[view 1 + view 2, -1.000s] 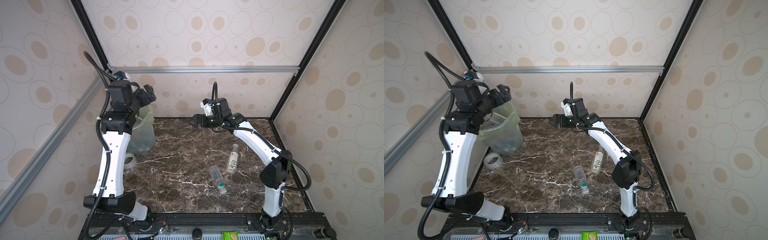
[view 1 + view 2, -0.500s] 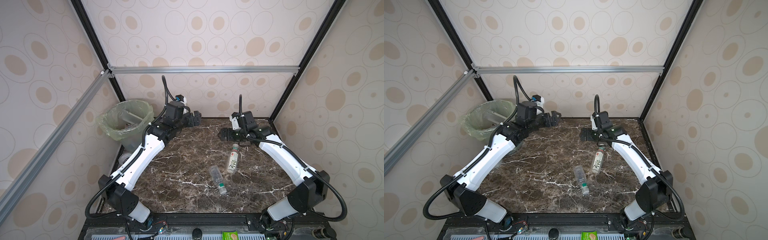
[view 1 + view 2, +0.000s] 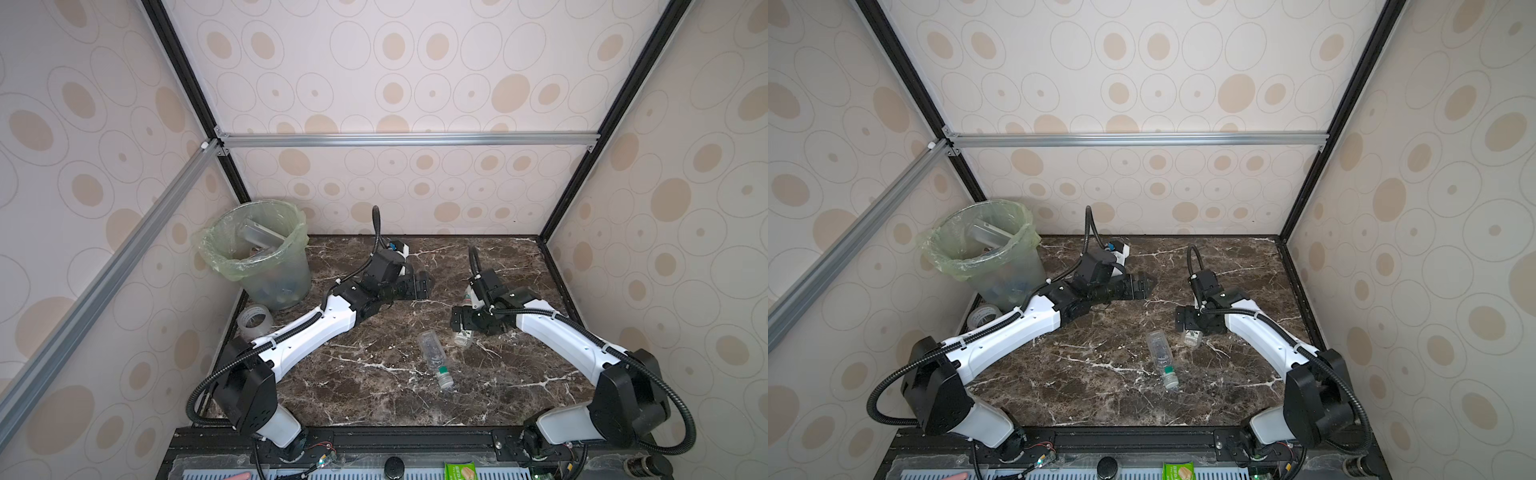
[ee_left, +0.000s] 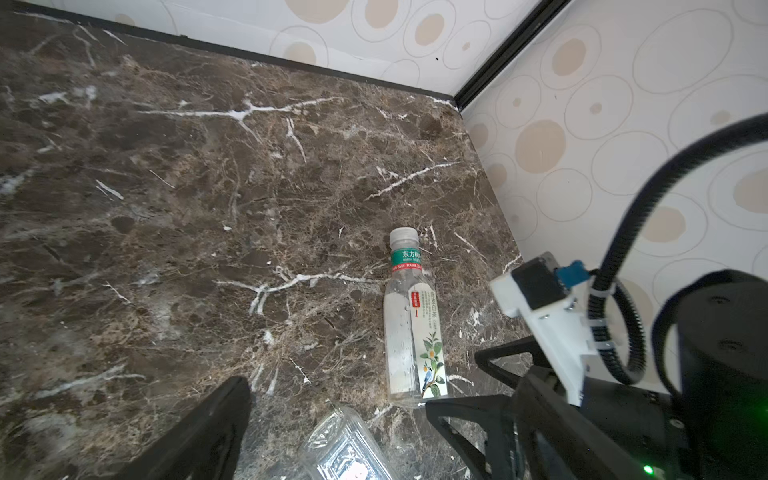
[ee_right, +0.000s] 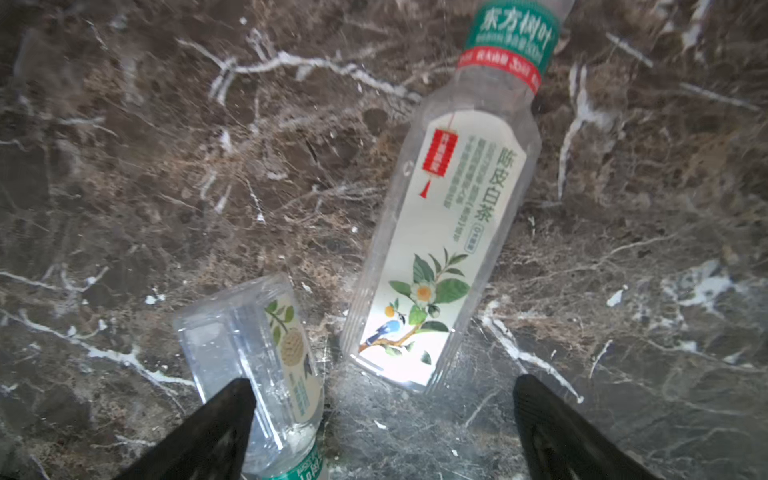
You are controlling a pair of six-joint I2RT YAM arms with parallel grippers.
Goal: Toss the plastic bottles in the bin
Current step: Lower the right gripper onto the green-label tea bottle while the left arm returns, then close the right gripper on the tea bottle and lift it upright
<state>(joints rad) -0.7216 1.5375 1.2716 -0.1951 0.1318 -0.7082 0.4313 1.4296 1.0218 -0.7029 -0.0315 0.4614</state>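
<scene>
The right gripper (image 5: pixel 381 384) is held wide-jawed over the white-label tea bottle (image 5: pixel 449 232), apparently to straddle it. The left gripper (image 3: pixel 423 286), also wide and empty, is held at 3 o'clock of the bin (image 3: pixel 216 254).

Clear tape roll (image 3: pixel 254 321) at left edge of dark marble tabletop (image 3: pixel 365 399); green packet (image 3: pixel 459 471) beyond front rail.
</scene>
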